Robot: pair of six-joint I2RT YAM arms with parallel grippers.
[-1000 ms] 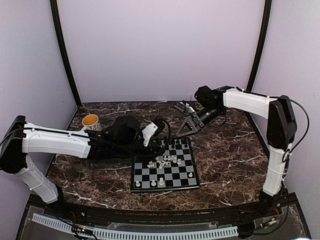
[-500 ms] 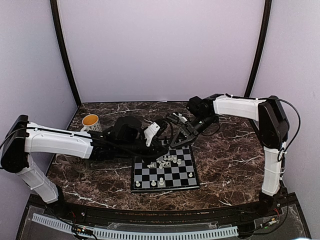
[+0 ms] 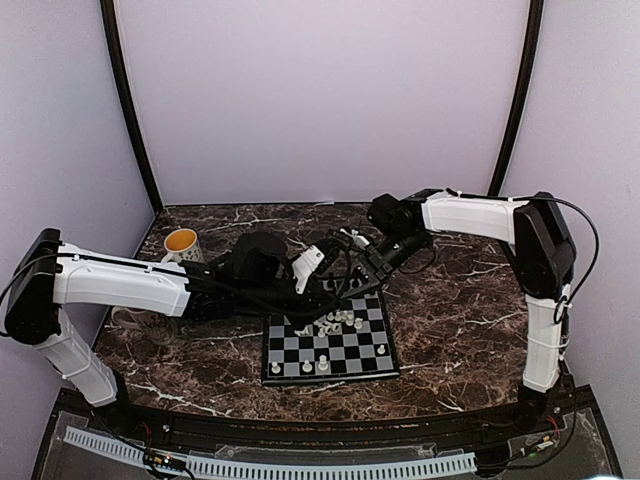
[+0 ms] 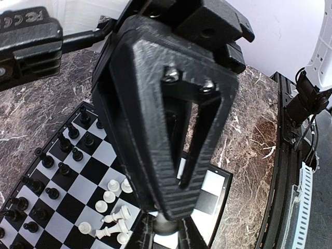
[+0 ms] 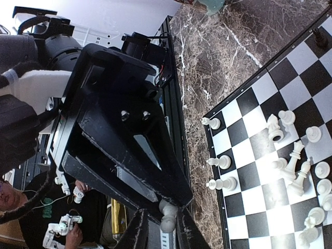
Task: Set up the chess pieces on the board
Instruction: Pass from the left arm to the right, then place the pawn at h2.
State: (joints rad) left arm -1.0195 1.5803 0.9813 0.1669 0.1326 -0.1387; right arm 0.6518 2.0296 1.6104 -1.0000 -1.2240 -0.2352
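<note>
Mug [image 3: 181, 242], perhaps empty, left of board [image 3: 330, 378]

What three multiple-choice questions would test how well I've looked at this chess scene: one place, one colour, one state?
1. Where is the mug? A) on the table, left of the board; B) on the board; C) in a claw.
2. What colour is the piece between the right claw's tips? A) black; B) white; C) red.
3. How are the white pieces mid-board? A) in neat rows; B) stacked; C) jumbled, some lying down.

Answers: A, it stands on the table beyond the board's left edge; B, the wrist view shows it white; C, several lie on their sides.
</note>
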